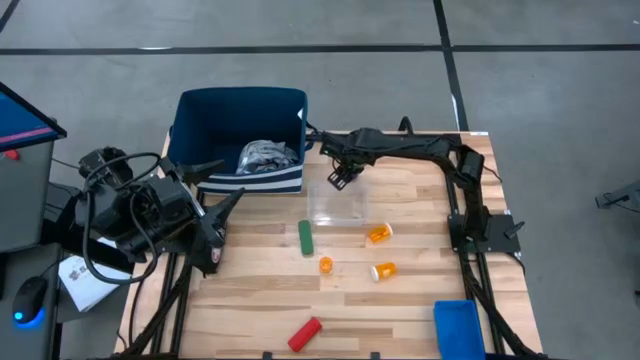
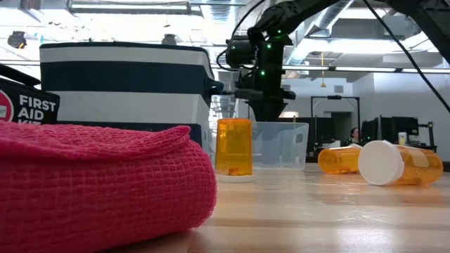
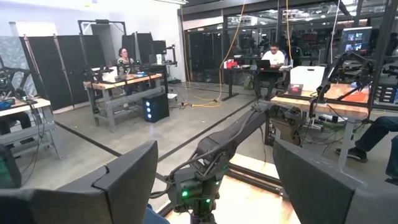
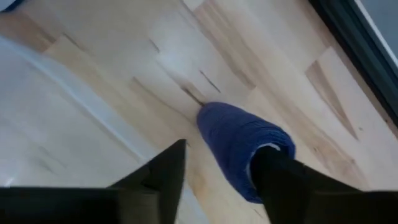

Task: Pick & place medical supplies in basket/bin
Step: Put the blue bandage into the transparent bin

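Observation:
My right gripper [image 1: 341,180] hangs open just beyond the far edge of the clear tray [image 1: 337,205], next to the navy basket [image 1: 240,110]. In the right wrist view its fingers stand on either side of a purple cylinder [image 4: 239,146] standing on end on the wood. The grey-blue cloth bundle [image 1: 268,155] lies inside the basket. A green cylinder [image 1: 305,237], three orange pill bottles [image 1: 379,233] [image 1: 326,265] [image 1: 384,270] and a red cylinder [image 1: 304,333] rest on the table. The blue bin [image 1: 458,328] sits at the near right corner. My left gripper [image 1: 232,200] waits open at the left edge. My right gripper [image 4: 217,171] points down over the purple cylinder, one finger [image 4: 273,171] overlapping the cylinder's near end [image 4: 258,165]. I cannot tell whether that finger touches it; the other finger stands apart from it. The cylinder stands upright on the table.
A first aid kit [image 2: 24,105] stands at the left beside the basket. In the low view one orange bottle [image 2: 233,147] stands upright and two [image 2: 341,159] [image 2: 401,163] lie on their sides. People sit at desks in the room beyond. Bare wood lies between the bottles and the blue bin.

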